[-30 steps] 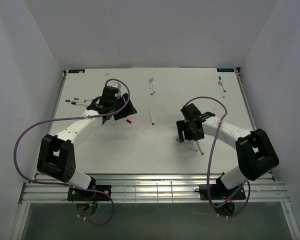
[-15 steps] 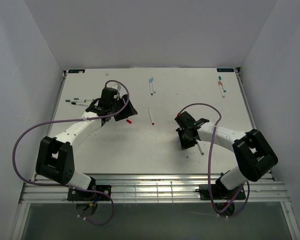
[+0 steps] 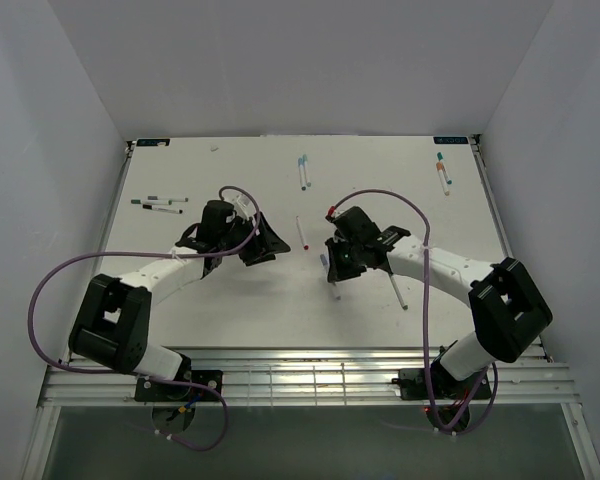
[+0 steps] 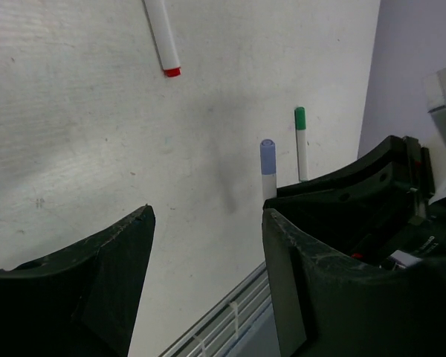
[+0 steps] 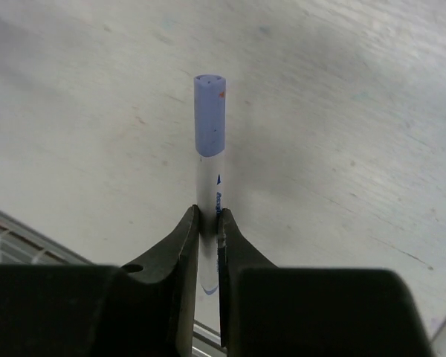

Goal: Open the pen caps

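My right gripper (image 5: 209,223) is shut on the white barrel of a pen, and the pen's purple cap (image 5: 209,115) sticks out beyond the fingertips. In the top view this gripper (image 3: 334,270) holds the pen just right of the table's middle, cap (image 3: 324,261) toward the left arm. My left gripper (image 3: 270,243) hangs a short way to the left, open and empty. From the left wrist, the purple cap (image 4: 267,158) stands ahead of the open left gripper (image 4: 208,216), apart from it.
Other pens lie about: a red-tipped one (image 3: 302,233) in the middle, blue ones (image 3: 303,172) at the back, teal and red ones (image 3: 442,172) at the back right, green and black ones (image 3: 160,204) at the left, a green-capped one (image 4: 300,141) under the right arm.
My right gripper has shut on the purple-capped pen and carried it left toward the table's middle. The left gripper, still open, has moved right and nearer, toward it.
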Robot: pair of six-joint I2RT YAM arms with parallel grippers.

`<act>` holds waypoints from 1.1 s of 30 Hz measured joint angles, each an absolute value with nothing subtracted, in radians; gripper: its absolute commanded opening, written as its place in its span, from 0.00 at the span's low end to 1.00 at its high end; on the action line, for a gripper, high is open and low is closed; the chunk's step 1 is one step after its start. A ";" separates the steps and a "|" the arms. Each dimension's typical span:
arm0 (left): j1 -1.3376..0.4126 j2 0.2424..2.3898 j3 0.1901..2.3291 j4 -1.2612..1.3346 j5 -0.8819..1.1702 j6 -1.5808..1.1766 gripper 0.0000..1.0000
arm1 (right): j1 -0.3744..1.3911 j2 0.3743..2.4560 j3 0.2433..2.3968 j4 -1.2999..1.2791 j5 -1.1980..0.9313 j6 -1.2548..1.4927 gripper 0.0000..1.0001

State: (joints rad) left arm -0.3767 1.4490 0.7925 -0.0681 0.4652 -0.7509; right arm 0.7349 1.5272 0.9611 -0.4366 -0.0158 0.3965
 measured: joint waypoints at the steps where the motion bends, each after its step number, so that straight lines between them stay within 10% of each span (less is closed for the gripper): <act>1: -0.377 1.449 0.770 -0.038 0.489 -0.769 0.70 | 0.736 1.527 0.975 -0.421 -0.044 0.398 0.08; 21: -0.454 1.485 0.728 0.167 0.568 -0.889 0.64 | 0.753 1.530 1.012 -0.228 -0.330 0.491 0.08; 28: -0.454 1.504 0.728 0.166 0.564 -0.914 0.42 | 0.756 1.538 1.013 -0.199 -0.355 0.509 0.08; 33: -0.455 1.504 0.729 0.177 0.567 -0.933 0.08 | 0.762 1.546 1.013 -0.199 -0.353 0.511 0.16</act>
State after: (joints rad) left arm -0.4553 1.5036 0.7288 0.1772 0.5671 -0.9333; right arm 0.7620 1.5459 1.0130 -0.1986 -0.3534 0.5106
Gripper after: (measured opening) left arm 0.239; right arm 0.146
